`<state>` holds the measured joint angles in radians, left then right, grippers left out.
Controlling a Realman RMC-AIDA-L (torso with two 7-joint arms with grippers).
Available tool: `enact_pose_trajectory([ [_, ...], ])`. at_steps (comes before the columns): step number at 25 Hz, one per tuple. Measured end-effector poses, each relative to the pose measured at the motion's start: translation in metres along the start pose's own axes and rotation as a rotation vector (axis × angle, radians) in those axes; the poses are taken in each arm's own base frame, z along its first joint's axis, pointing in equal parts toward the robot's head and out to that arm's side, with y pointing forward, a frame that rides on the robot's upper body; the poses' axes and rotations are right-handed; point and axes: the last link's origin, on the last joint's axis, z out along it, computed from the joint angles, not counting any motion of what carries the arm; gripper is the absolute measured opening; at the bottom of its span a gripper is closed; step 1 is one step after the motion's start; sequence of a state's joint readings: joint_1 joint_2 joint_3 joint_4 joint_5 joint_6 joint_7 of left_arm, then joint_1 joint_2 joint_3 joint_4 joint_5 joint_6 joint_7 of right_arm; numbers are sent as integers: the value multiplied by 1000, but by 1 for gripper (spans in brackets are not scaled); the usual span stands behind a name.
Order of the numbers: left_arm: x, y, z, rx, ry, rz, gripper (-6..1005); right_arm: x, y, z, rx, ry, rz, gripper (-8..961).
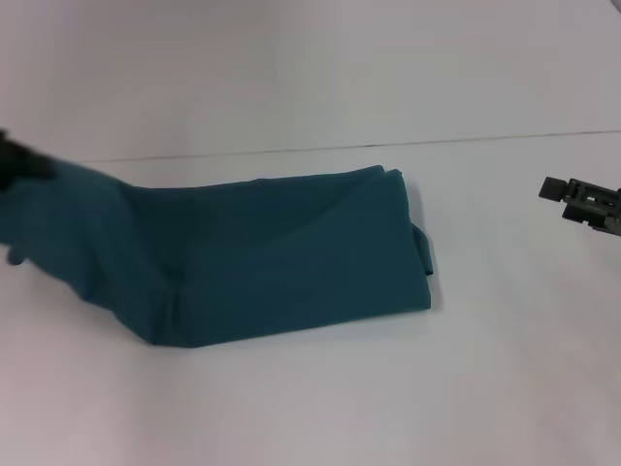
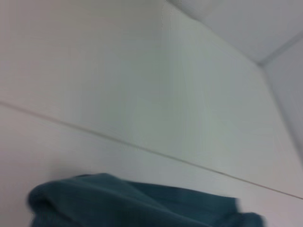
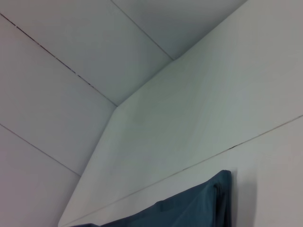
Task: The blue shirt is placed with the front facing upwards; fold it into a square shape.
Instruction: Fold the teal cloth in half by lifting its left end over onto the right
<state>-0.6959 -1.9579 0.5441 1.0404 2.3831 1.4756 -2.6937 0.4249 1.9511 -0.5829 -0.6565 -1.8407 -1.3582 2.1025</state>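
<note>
— Teal-blue cotton, one piece: the blue shirt [image 1: 281,254] lies across the middle of the head view on the white table [image 1: 320,398], folded into a long band. No lettering shows on the upper face.

— Edges?

— Right end is a neat folded edge just right of frame centre, with a small flap of cloth sticking out beside it. Left end is not flat: it rises toward the left edge of the frame and bunches there.

— What has it?

— The left gripper [image 1: 17,165], a dark blurred shape at the far left edge, mid-height. The raised cloth runs straight up to it, so the gripper is against the shirt's left end. How far apart its fingers stand, I cannot tell; too smeared and mostly cut off by the frame.

— Left wrist view?

— Rumpled teal cloth [image 2: 142,205] along the bottom of that picture, white table and a thin seam line [image 2: 142,147] behind. No fingers in it.

— Right side?

— The right gripper [image 1: 585,202] hangs at the right edge of the head view, mid-height, well apart from the shirt's folded end, touching nothing. Only a dark blocky part shows; its opening I cannot tell.

— Right wrist view?

— Shirt's folded corner [image 3: 199,203] at the bottom centre, white table around it.
</note>
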Motion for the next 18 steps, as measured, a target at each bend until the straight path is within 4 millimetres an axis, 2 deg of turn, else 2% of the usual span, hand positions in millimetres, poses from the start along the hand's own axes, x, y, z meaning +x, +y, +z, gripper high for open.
enact_pose_trajectory([
  [1, 0, 0, 0, 0, 0, 0, 88, 0, 0, 0, 0, 0, 0, 928],
  [4, -1, 34, 19, -106, -33, 57, 88, 0, 0, 0, 0, 1, -2, 928],
  [10, -10, 80, 61, -188, -91, 156, 88, 1, -2, -1, 5, 0, 0, 928],
  [18, -24, 105, 103, -225, -134, 197, 88, 1, -2, -1, 5, 0, -2, 928],
])
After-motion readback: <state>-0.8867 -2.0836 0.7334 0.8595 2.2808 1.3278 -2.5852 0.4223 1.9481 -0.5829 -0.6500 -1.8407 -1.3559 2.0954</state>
